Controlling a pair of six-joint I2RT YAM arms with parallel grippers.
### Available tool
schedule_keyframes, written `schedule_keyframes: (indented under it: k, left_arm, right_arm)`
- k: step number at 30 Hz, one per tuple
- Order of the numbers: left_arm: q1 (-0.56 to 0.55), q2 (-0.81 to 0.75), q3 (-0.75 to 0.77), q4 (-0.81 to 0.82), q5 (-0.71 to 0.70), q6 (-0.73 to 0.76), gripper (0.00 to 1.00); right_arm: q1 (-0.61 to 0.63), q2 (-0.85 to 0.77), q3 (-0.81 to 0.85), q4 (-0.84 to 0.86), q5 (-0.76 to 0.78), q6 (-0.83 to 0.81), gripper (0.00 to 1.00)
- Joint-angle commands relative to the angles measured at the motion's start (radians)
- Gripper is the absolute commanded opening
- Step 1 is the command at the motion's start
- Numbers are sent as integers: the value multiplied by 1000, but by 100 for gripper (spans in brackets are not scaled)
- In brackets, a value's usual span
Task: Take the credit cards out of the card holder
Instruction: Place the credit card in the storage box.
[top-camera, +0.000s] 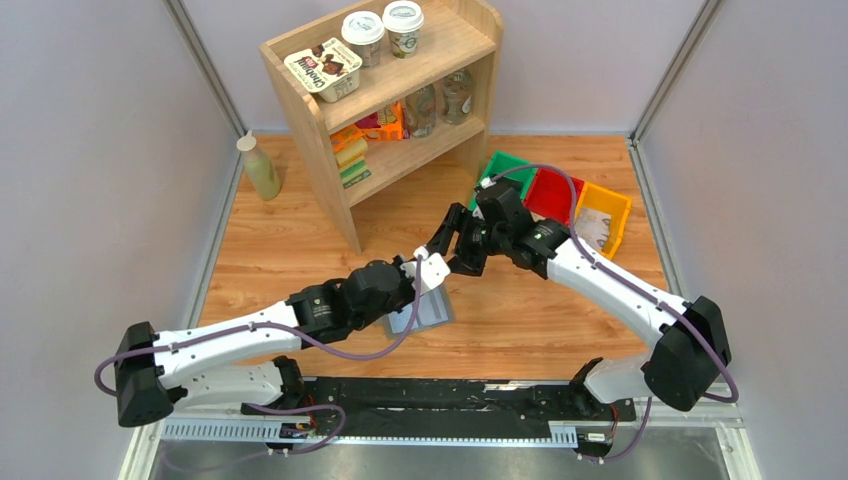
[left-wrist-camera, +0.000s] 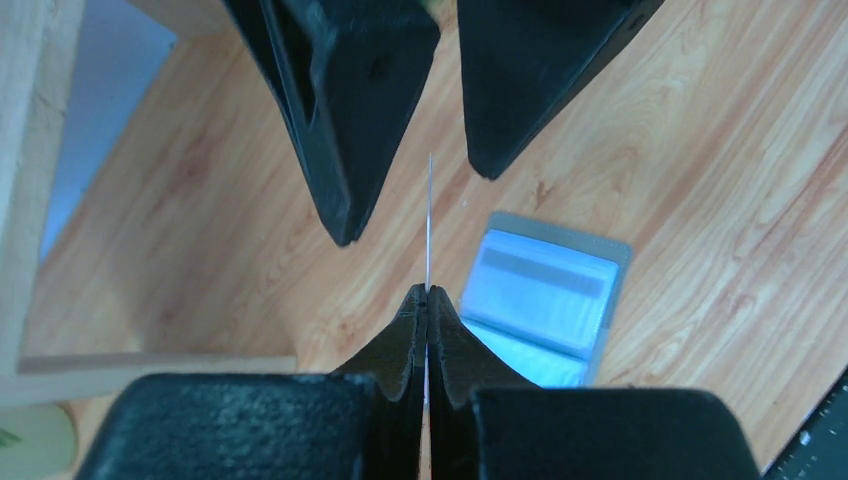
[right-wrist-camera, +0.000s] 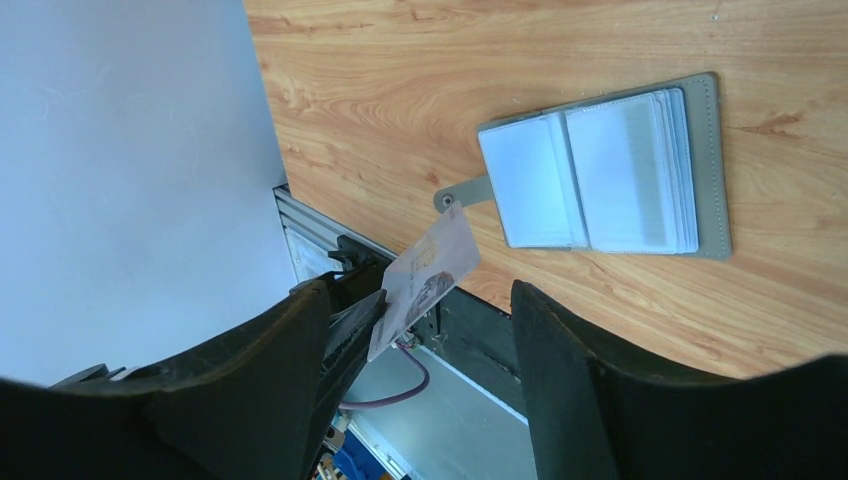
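Observation:
The card holder (top-camera: 420, 312) lies open on the wooden table, its pale blue-grey pockets up; it also shows as the holder (left-wrist-camera: 545, 300) in the left wrist view and the holder (right-wrist-camera: 610, 170), tab to the left, in the right wrist view. My left gripper (left-wrist-camera: 427, 292) is shut on one credit card (left-wrist-camera: 429, 220), seen edge-on and lifted above the table. That card (right-wrist-camera: 425, 275) is pale with a printed picture. My right gripper (right-wrist-camera: 428, 298) is open, its fingers (left-wrist-camera: 345, 190) standing either side of the card's free end without closing on it. In the top view both grippers meet above the holder (top-camera: 438, 258).
A wooden shelf unit (top-camera: 330, 150) with cups and packets stands behind on the left. A pale bottle (top-camera: 260, 168) is beside it. Green, red and yellow bins (top-camera: 560, 195) sit at the back right. A black rail (top-camera: 440, 395) runs along the near edge.

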Motion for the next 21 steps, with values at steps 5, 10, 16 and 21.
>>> schedule_keyframes:
  k: [5,10,16,21]
  left_arm:
    - [-65,60,68,117,-119,196,0]
    - [-67,69,59,126,-107,194,0]
    - [-65,69,51,137,-184,112,33]
    - [-10,44,47,89,-159,-6,54]
  right_arm:
    - [0,-21,-38,33,-14,50,51]
    - [-23,-41,-52,55,-5,59,13]
    - [-80,-58,-56,72,-16,10,0]
    - [-201,-92,-72,55,-47,-88,0]
